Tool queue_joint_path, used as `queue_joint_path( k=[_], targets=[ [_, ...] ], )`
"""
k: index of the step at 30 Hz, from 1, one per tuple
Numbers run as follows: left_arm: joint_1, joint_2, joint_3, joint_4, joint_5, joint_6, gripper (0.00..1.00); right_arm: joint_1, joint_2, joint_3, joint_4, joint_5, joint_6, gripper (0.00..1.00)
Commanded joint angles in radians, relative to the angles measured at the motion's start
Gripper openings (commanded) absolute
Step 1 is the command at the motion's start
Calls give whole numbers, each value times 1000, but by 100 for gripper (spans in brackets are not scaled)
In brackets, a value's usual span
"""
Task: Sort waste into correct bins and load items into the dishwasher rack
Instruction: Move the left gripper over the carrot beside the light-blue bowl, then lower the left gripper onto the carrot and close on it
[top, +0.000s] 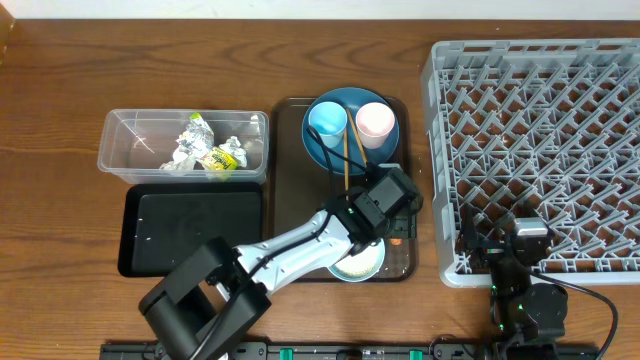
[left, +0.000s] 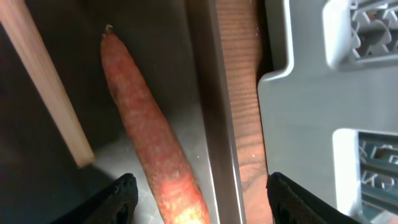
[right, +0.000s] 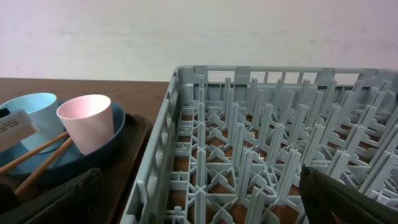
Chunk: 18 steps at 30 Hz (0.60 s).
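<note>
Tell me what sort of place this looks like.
Probably a dish-clearing practice station set up on a wooden table. The signs are a grey dishwasher rack, a brown serving tray holding a blue plate, and a clear tub of waste.

The overhead camera looks straight down on the whole table (top: 60, 100). My left wrist camera peers down, very close, at the carrot (left: 149, 124) just below my left gripper (left: 208, 199). My right wrist camera looks low and level across the dishwasher rack (right: 249, 162) ahead of my right gripper (right: 205, 205). All three share that rack.
</note>
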Motion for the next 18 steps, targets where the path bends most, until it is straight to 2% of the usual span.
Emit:
queue_joint_path(
  k=[1,18],
  targets=[
    [-1,25,9,-2,-50,-19,69,-1,-2,-2,-2,-1,14,99],
    [1,23,10,-47,-50,-15,69,-1,-2,-2,-2,-1,14,99]
  ],
)
